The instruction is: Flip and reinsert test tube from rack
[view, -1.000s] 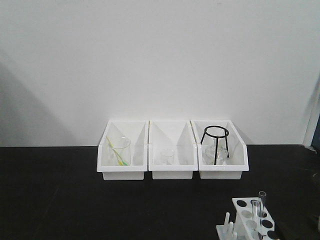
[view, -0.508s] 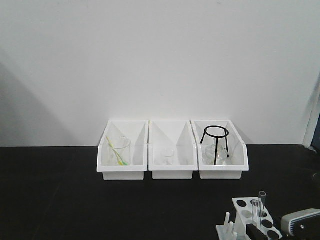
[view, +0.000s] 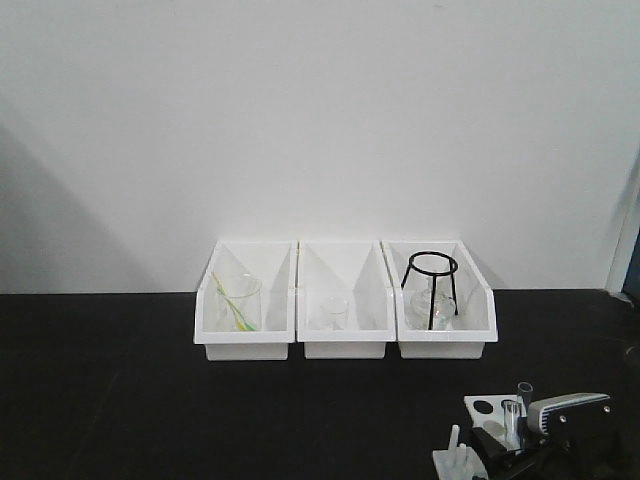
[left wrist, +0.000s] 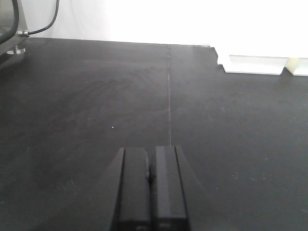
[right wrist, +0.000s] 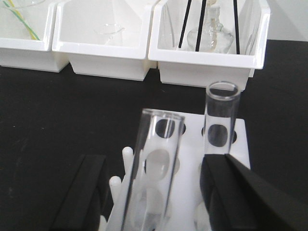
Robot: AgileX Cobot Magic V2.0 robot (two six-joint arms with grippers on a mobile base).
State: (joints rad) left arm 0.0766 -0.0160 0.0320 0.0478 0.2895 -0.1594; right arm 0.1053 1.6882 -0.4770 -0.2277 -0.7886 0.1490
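The white rack (right wrist: 192,144) (view: 481,408) stands at the table's front right and holds two clear test tubes upright. The nearer test tube (right wrist: 161,130) (view: 511,420) leans a little and rises between the fingers of my right gripper (right wrist: 154,160) (view: 515,455). That gripper is open, with a gap on each side of the glass. The farther test tube (right wrist: 220,115) (view: 524,390) stands just beyond my right finger (right wrist: 231,192). My left gripper (left wrist: 151,155) hovers over bare black table, shut with nothing in it.
Three white open-front bins (view: 245,345) line the back wall. The left one holds a beaker with a yellow-green stick (view: 238,302), the middle one a small beaker (view: 333,312), the right one a black tripod (view: 432,285) over a flask. White pegs (right wrist: 126,155) edge the rack's left side.
My right gripper has come into the front view from the lower right and moved left to the rack, its open fingers now on either side of the nearer tube. The tubes have not moved.
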